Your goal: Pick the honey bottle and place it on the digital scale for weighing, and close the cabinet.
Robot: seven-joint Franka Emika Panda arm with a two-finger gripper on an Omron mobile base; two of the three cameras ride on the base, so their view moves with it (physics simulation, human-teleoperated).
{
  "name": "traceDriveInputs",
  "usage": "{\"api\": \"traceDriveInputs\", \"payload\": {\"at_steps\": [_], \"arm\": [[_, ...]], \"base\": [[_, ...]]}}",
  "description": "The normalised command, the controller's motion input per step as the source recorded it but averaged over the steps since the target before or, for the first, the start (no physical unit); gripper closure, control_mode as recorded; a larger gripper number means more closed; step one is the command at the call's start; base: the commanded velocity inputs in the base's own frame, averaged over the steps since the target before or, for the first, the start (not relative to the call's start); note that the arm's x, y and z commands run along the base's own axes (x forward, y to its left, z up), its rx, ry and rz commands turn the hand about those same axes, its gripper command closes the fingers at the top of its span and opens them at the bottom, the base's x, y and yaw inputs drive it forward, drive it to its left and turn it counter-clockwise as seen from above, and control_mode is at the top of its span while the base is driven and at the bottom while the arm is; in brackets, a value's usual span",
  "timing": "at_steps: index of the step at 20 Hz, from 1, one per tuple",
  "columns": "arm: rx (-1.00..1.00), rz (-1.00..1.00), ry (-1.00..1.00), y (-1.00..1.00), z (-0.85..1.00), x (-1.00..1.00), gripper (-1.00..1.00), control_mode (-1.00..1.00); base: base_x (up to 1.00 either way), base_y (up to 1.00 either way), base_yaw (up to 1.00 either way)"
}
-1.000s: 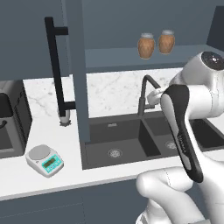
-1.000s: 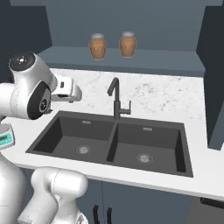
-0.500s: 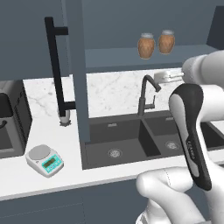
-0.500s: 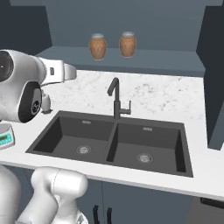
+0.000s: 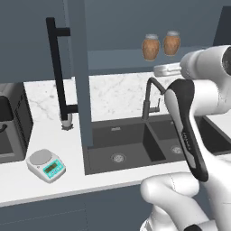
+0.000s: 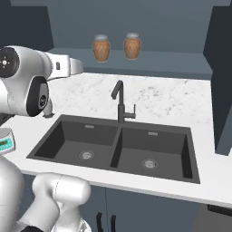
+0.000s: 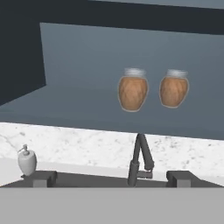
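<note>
While our arm is raised over the sink (image 6: 122,147), our claw (image 7: 111,178) points at the open cabinet (image 5: 79,85), its two dark fingertips (image 7: 40,178) set wide apart with nothing between them. We see two look-alike amber jars side by side on the inner shelf (image 6: 181,61), close but not touching; the one nearer the middle of our hand view we take as the honey bottle (image 7: 133,91), with the other jar (image 7: 174,89) just to its right. Below them the black faucet (image 7: 139,159) rises from the sink's back rim. A small white soap dispenser (image 7: 27,160) stands near the bench's left end. Further left, near the front edge of the bench, sits the digital scale (image 5: 46,164), with nothing on its plate. One cabinet door stands swung out over the bench, its long black handle (image 5: 57,72) facing us.
</note>
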Motion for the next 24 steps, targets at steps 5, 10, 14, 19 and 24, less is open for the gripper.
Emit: {"api": "traceDriveInputs", "payload": {"at_steps": [5,10,14,19,24], "arm": [[0.00,-0.02,0.01,-0.01,0.00,0.68,-1.00,-1.00],[0.00,-0.01,0.00,-0.09,0.00,0.62,-1.00,-1.00],[0.00,-0.02,0.00,-0.16,0.00,0.43,-1.00,-1.00],[0.00,-0.02,-0.01,-0.17,0.02,0.36,-1.00,-1.00],[0.01,0.00,-0.13,0.00,0.23,0.42,-1.00,-1.00]], "base": [[0.00,0.00,0.00],[0.00,0.00,0.00],[0.00,0.00,0.00],[0.00,0.00,0.00],[0.00,0.00,0.00]]}}
